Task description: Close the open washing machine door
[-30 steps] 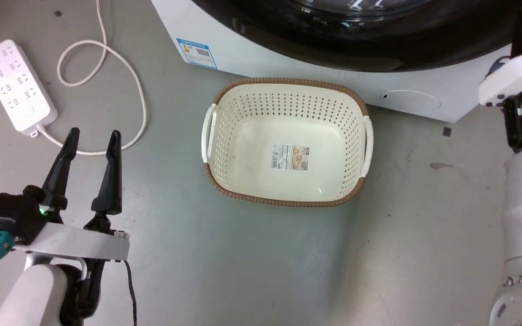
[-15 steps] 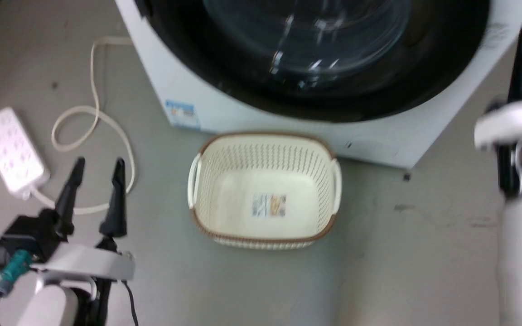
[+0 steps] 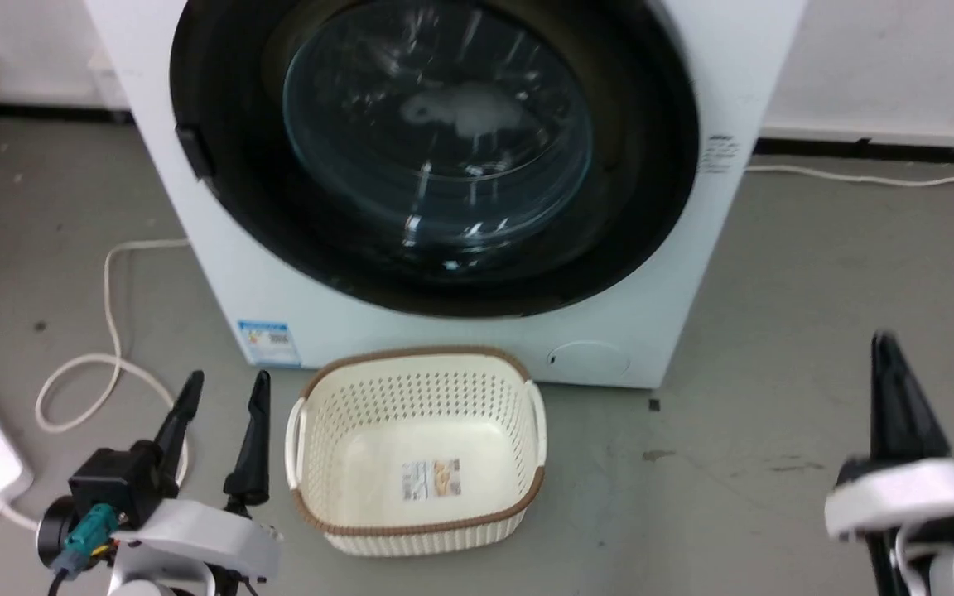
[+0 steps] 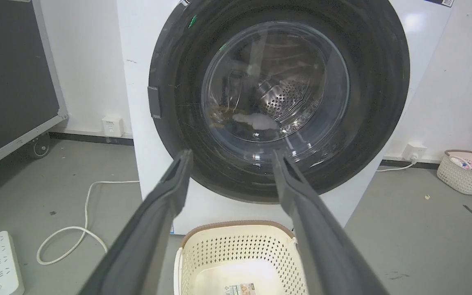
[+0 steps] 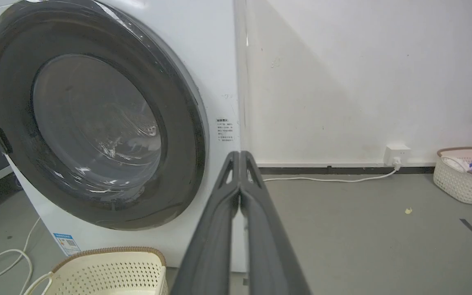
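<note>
Left pincer [image 3: 227, 381] spread, right pincer [image 5: 240, 155] pinched together, both empty; blue sticker [image 3: 268, 342] on washing machine [image 3: 676, 281] illegible.

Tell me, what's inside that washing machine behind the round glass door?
Through the glass of the washing machine door, the perforated steel drum shows, with a pale lump, maybe cloth, lying low in it. Reflections and the black rim cover the rest of the inside.

The white front-loading washing machine [image 3: 444, 331] stands upright on the grey floor [image 3: 775, 290], with a blue sticker [image 3: 268, 342] and a small round flap [image 3: 589, 358] low on its front. The washing machine door [image 3: 436, 141], a wide glossy black ring around bulging clear glass, lies flat against the front. The steel drum [image 4: 289, 98] shows through the glass.
</note>
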Motion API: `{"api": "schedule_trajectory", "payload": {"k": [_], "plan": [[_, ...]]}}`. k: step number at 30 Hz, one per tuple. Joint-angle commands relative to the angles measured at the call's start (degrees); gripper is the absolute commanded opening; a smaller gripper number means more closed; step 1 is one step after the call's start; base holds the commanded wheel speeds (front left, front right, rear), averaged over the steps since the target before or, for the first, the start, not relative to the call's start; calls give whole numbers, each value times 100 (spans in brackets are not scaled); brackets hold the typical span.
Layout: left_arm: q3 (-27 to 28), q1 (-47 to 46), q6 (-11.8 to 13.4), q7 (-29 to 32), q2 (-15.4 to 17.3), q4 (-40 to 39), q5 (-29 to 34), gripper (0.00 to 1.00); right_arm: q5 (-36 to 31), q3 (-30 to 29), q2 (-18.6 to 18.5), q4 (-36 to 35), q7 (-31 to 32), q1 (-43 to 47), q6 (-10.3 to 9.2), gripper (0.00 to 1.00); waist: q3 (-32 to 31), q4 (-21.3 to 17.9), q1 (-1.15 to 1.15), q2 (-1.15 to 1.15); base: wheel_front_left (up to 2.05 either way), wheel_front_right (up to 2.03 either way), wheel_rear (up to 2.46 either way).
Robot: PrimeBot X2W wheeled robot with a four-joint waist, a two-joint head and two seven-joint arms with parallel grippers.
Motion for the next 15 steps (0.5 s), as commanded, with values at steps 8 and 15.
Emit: {"api": "schedule_trajectory", "payload": {"k": [8, 15], "plan": [[-37, 121, 199, 144, -74, 54, 40, 100, 326, 318, -11, -309, 327, 909, -3, 0, -201, -88, 2, 0, 0, 0, 0], [-56, 102, 210, 149, -85, 117, -4, 100, 371, 530, -11, -453, 448, 1163, -3, 100, -220, -46, 2, 0, 0, 0, 0]]}}
